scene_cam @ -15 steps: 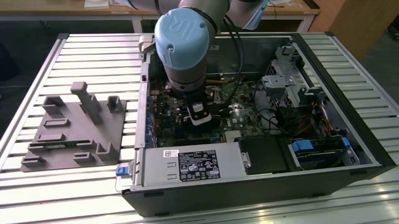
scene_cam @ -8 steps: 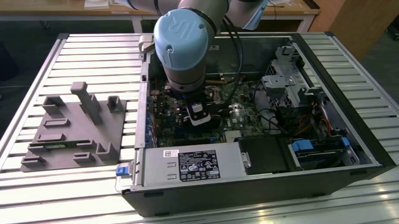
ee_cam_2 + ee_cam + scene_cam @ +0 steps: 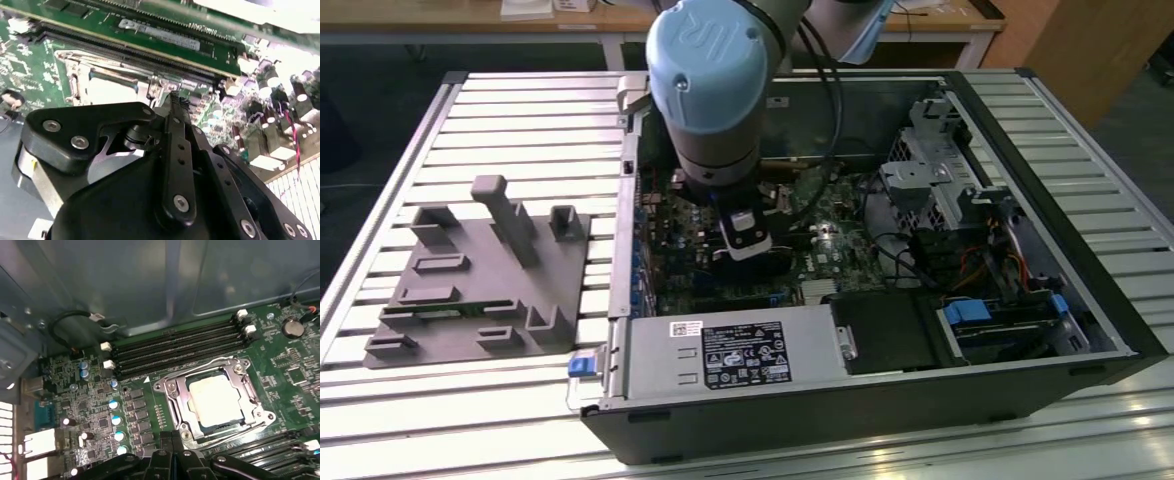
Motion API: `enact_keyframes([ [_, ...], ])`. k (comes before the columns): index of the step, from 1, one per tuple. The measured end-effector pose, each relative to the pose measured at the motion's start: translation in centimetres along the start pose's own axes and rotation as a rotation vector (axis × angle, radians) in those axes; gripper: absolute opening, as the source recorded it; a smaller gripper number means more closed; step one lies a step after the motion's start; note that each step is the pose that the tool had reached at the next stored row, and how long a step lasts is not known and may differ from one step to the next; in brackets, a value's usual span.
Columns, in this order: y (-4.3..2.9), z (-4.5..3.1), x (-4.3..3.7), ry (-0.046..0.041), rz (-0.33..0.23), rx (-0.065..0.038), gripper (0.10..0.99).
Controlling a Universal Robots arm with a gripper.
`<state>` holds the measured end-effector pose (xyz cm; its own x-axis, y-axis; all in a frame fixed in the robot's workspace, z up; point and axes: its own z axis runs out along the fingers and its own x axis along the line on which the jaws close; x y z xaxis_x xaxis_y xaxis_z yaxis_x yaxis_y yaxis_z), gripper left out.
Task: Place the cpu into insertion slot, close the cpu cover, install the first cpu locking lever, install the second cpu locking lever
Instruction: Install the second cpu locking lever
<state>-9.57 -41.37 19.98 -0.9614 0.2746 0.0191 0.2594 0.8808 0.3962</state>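
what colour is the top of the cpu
Dull silvery-tan, seen best in the first wrist view: cpu.

The robot's arm point(image 3: 711, 95) is a thick round tube of grey metal with a big light-blue cap on its joint. Black cables point(image 3: 821, 45) hang beside it. Below the tube sits a small white and black block point(image 3: 747, 232). In the second wrist view, the hand point(image 3: 172, 100) is made of flat black bars and plates, joined with shiny silver round screws point(image 3: 80, 142). The bars have small holes in a row.
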Motion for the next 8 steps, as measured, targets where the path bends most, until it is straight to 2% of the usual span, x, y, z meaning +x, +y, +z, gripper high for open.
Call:
enact_keyframes([
  [2,0.14,-0.28,-0.01,-0.0031,-0.001,0.011,0.106],
  [5,0.28,-0.46,-0.25,-0.0114,-0.002,0.039,0.106],
  [6,0.34,-0.43,-0.45,-0.0125,-0.003,0.043,0.106],
  [8,0.54,-0.36,-1.09,-0.0126,-0.002,0.045,0.106],
])
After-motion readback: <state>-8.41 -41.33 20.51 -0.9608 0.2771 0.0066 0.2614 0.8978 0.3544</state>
